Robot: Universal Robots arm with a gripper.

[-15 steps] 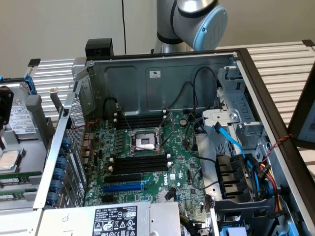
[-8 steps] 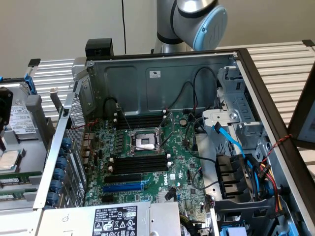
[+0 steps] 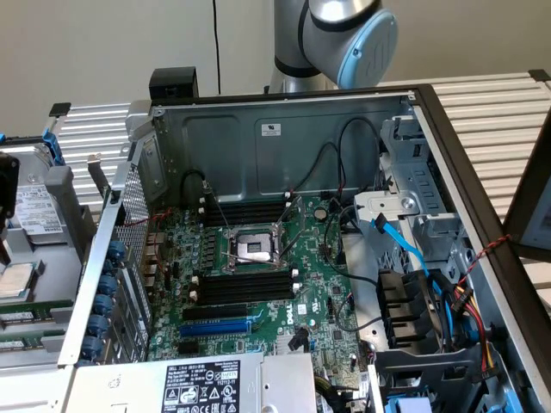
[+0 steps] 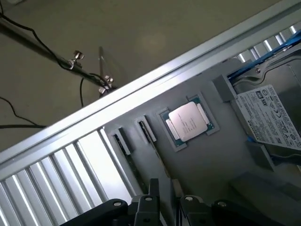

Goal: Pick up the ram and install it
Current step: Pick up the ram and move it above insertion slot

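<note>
Thin green ram sticks [image 3: 19,319] rest in the grey parts tray [image 3: 52,258] at the exterior view's left, outside the computer case. In the wrist view two ram sticks [image 4: 160,160] stand on edge in black end holders [image 4: 121,141] on that tray. My gripper [image 4: 167,203] hangs right above the near end of these sticks, its dark fingers [image 4: 148,207] open and apart on either side of one stick's edge. I cannot tell whether they touch it. The black motherboard slots [image 3: 245,284] with white end clips lie inside the case.
A silver CPU [image 4: 190,121] and a labelled hard drive [image 4: 273,117] share the tray. Inside the case [image 3: 284,138] are the CPU socket [image 3: 254,248], a blue slot [image 3: 215,328], cables and a drive cage [image 3: 422,215]. Slatted table [image 3: 499,112] surrounds everything.
</note>
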